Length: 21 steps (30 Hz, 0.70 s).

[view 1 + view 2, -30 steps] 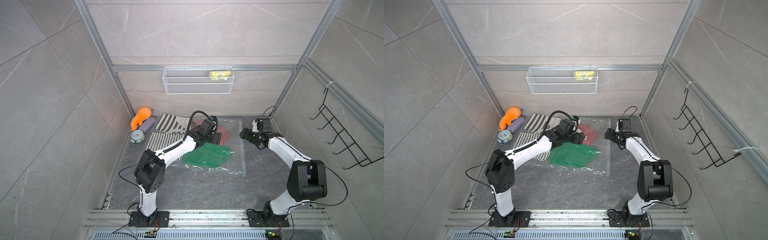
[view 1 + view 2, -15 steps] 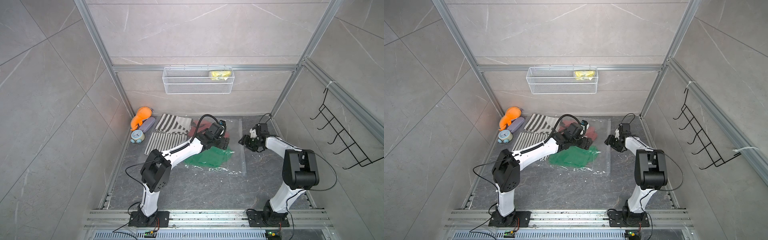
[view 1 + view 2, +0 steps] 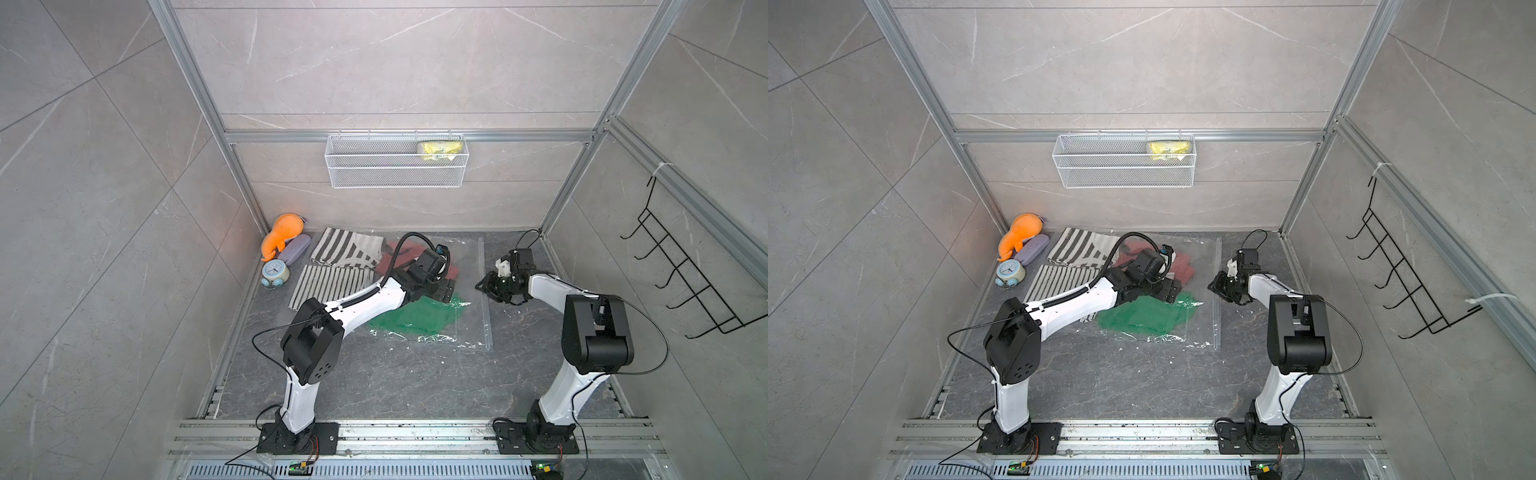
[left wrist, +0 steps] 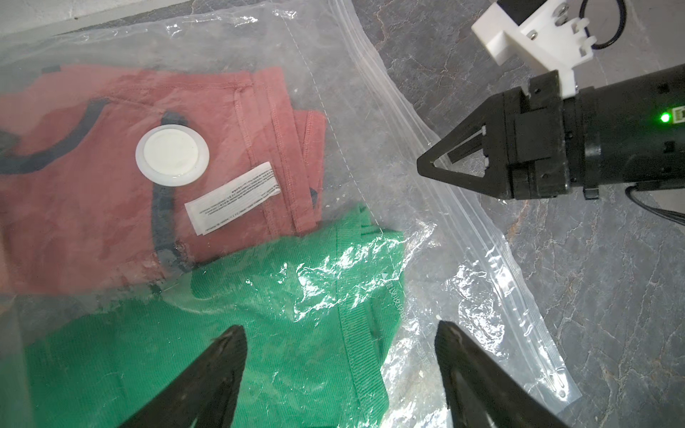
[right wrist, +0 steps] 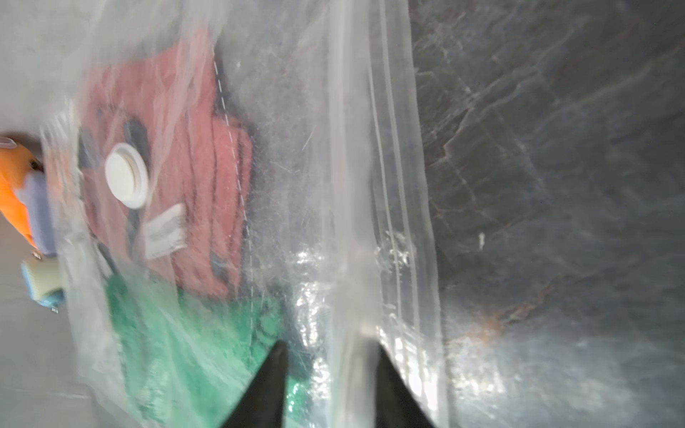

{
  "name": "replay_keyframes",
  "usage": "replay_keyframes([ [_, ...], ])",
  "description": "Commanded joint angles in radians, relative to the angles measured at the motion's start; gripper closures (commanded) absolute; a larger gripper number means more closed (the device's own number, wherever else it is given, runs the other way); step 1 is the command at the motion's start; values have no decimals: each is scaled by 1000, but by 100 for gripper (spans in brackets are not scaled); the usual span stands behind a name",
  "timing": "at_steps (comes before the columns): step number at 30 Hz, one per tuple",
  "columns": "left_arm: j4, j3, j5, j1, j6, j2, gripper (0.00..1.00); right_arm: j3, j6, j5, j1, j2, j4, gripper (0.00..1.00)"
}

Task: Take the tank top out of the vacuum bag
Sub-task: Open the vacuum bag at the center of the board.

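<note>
The clear vacuum bag (image 3: 469, 266) (image 3: 1204, 266) lies flat on the dark floor, its white valve (image 4: 172, 155) over a red garment (image 4: 92, 192). A green garment (image 3: 411, 320) (image 4: 259, 315) lies inside beside the red one. Which of them is the tank top I cannot tell. My left gripper (image 4: 339, 328) (image 3: 446, 291) hovers open over the green cloth's ribbed edge, outside the plastic. My right gripper (image 5: 330, 346) (image 3: 482, 286) sits at the zip-seal strip (image 4: 482, 237), jaws narrowed with a gap still showing and a blurred fold of plastic between them.
Two striped cloths (image 3: 345, 249) lie left of the bag. An orange plush (image 3: 282, 232), a purple pouch (image 3: 295, 253) and a small clock (image 3: 275, 272) sit in the far left corner. A wire basket (image 3: 395, 166) hangs on the back wall, a hook rack (image 3: 685, 282) on the right wall.
My left gripper has shifted only a little, above the green garment's edge. My right gripper has come in to the zip-seal edge, and its jaws have narrowed.
</note>
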Motion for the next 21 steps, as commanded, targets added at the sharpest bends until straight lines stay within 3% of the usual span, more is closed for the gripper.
replay_keyframes([
  [1, -12, -4, -13, -1, 19, -57, 16, -12, 27, -43, -2, 17, 20, 88],
  [3, -10, -3, -9, -1, 17, -61, 16, -12, 36, -58, -1, 8, 24, 99],
  [4, -9, -3, 0, -1, 16, -63, 16, -12, 45, -68, -1, 0, 24, 100],
  [13, 17, 20, 130, -64, 10, -69, 6, -33, 163, -202, 11, -92, 59, 100],
  [21, 28, 73, 182, -126, -48, -4, 1, -68, 310, -197, 29, -183, 107, 100],
])
